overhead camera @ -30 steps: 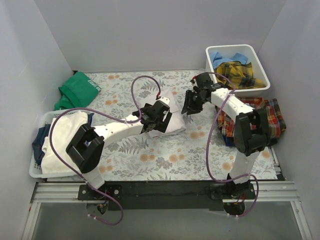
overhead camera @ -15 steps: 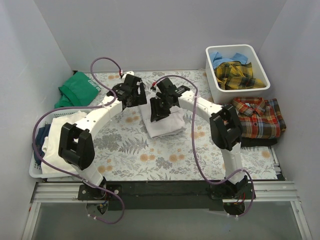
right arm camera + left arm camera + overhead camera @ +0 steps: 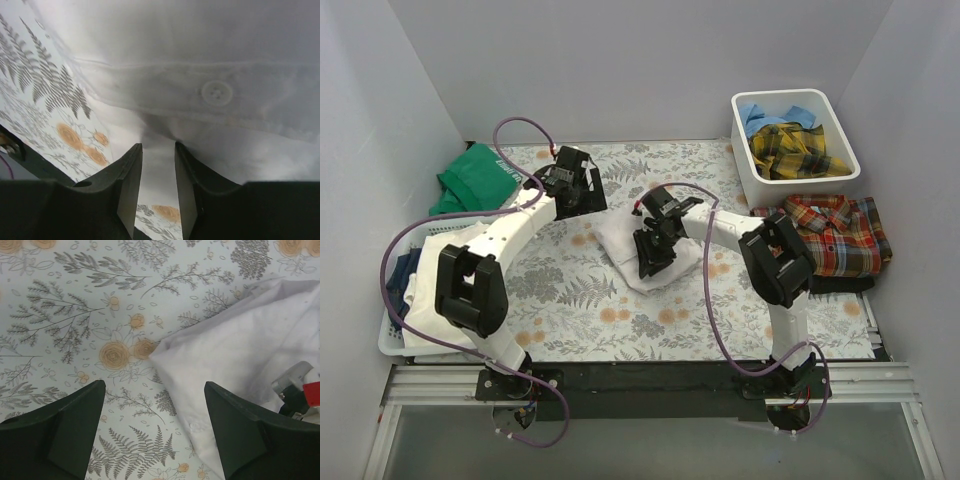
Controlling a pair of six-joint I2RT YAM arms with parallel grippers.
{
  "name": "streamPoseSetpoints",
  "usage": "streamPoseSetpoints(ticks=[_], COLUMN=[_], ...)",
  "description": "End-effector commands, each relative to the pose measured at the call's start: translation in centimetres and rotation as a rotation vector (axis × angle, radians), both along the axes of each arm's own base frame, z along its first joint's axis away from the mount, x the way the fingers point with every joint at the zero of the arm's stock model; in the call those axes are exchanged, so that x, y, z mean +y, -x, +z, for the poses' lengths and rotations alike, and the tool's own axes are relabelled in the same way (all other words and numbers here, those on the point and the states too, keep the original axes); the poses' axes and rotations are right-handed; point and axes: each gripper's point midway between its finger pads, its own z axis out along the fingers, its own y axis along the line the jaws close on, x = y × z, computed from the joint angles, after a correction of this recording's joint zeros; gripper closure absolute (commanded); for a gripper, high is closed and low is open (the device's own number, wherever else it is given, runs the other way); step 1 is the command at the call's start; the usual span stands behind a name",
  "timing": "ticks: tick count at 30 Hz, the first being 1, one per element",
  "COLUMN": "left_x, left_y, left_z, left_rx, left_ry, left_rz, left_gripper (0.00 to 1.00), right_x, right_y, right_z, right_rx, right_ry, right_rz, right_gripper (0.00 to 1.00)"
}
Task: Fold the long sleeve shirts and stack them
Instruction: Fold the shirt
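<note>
folding looks nearly done: the white shirt (image 3: 620, 243) lies mid-worktop, the right gripper (image 3: 158, 150) part open and empty just over it, the left gripper (image 3: 152, 387) wide and empty over its far-left corner; next probably needs a firm hold to carry it toward the folded plaid shirt (image 3: 835, 235) at the right edge.

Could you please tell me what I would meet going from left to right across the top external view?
From the left: green garment → left gripper → white shirt → red plaid shirt.

From above, my right gripper (image 3: 650, 262) hides the middle of the white shirt (image 3: 615, 235). Both wrist views cut that shirt off at their edges.
</note>
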Motion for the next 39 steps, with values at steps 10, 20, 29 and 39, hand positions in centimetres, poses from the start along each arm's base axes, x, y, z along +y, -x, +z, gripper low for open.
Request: streamPoseSetpoints(ticks=[10, 20, 29, 39], left_x=[-7.9, -13.4, -11.5, -4.8], left_y=[3.2, 6.8, 4.1, 4.9], left_z=[-0.6, -0.7, -7.5, -14.4], left_rx=[-0.068, -0.042, 0.061, 0.262], left_ry=[0.027, 0.086, -0.132, -0.456], left_rz=[-0.404, -0.52, -0.373, -0.128], left_gripper=[0.23, 0.23, 0.24, 0.25], right_x=[-8.4, -11.7, -13.2, -14.7], right_y=[1.6, -2.1, -1.4, 0.4], right_z=[4.3, 11.7, 9.9, 7.6], right_rx=[-0.19, -0.282, -0.215, -0.114], right_ry=[0.154, -0.033, -0.029, -0.08], right_rz=[0.003, -0.376, -0.422, -0.476], right_gripper=[0.6, 0.58, 0.59, 0.53])
